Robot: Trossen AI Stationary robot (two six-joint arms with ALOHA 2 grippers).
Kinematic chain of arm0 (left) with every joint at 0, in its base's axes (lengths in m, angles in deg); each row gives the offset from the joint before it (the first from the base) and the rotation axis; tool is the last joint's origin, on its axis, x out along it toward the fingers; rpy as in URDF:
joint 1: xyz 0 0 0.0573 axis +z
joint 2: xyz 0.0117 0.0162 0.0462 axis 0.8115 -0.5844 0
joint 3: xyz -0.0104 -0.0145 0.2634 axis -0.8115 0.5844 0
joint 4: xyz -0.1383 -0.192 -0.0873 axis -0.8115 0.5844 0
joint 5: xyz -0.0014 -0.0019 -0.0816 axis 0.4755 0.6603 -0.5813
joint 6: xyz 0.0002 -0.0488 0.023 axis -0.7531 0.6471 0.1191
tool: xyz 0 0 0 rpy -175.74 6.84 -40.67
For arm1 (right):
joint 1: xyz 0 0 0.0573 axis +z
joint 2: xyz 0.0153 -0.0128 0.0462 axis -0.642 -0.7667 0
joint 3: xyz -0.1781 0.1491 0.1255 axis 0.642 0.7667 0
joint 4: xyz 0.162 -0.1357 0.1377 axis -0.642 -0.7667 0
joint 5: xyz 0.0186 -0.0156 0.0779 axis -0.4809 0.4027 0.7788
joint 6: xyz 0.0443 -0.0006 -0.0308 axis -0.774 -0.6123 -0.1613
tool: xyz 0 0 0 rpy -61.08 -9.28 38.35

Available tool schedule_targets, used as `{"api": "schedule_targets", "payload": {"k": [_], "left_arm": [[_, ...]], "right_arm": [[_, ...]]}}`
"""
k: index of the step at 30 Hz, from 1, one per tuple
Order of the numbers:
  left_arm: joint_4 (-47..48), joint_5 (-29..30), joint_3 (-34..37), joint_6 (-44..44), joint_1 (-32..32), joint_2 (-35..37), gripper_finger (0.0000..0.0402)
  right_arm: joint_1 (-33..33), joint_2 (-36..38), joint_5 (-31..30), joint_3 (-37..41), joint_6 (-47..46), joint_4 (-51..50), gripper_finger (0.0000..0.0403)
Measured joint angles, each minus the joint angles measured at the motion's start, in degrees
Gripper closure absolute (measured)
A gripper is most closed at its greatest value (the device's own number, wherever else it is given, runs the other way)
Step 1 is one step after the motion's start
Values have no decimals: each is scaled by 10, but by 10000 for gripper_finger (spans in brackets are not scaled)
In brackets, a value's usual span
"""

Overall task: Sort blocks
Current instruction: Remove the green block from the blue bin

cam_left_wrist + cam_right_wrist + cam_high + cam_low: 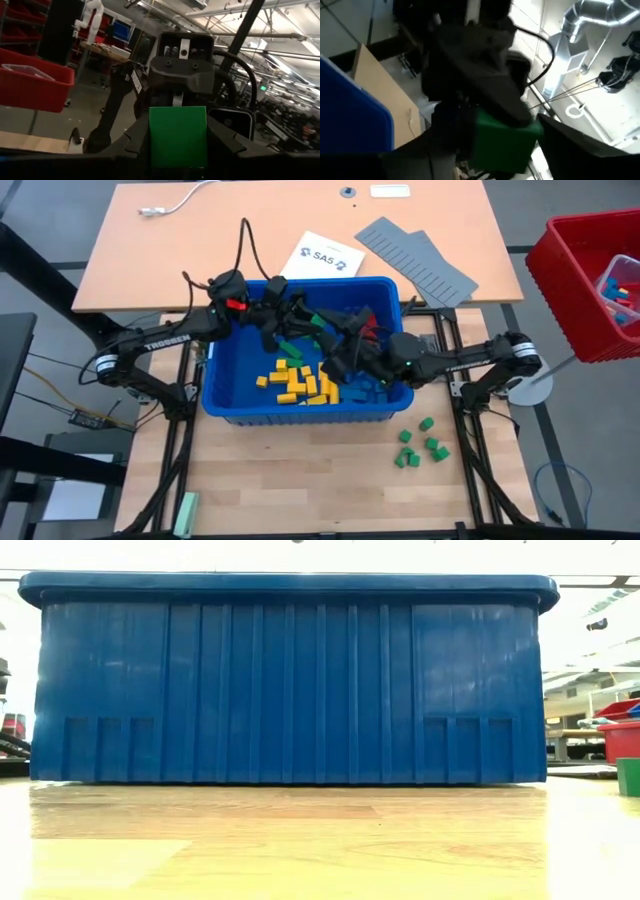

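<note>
Handoff spot: both arms meet above the blue bin (215, 395), mid-bin, grippers nose to nose.
L gripper (177, 145): pinching a green block (178, 136) square between its fingers; block sits upright, face toward R arm.
R gripper (505, 150): jaws spread around the same green block (506, 137), fingers on either side; can't tell if pads touch it yet.
Step (my read): green block passing L to R, or R just letting go. Either way only L's grip is sure.
Risk 1: if L lets go before R clamps, block drops back into bin among yellow blocks (300, 383) and blue blocks (368, 388) = re-pick needed.
Risk 2: two wrists very close; cables bunch over the bin. Small misalign could knock fingers together or twist block out of L's pinch.
Risk 3: R closing off-centre may grab a corner only; block could pivot and slip on the way out.
Sorted so far: green pile (418, 443) on wooden table (300, 480) just outside bin, R side. Likely target for this one.
Rest: many blocks left in bin, so task looks early-to-mid.
Low view: only bin wall, arms hidden.
Clutter: grey ridged panels (420, 262) and red crate (560, 280) well apart, no threat.
</note>
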Motion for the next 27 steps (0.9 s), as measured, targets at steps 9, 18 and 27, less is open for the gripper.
{"api": "schedule_targets", "payload": {"k": [9,18,27], "left_arm": [[1,-9,0,1,0,0,202],[13,-14,0,-17,43,6,191],[151,-36,0,-87,112,5,191]], "right_arm": [[10,11,-37,-4,-39,19,287],[70,27,-130,-4,-128,-4,287],[169,119,-87,-3,-528,-341,287]]}}
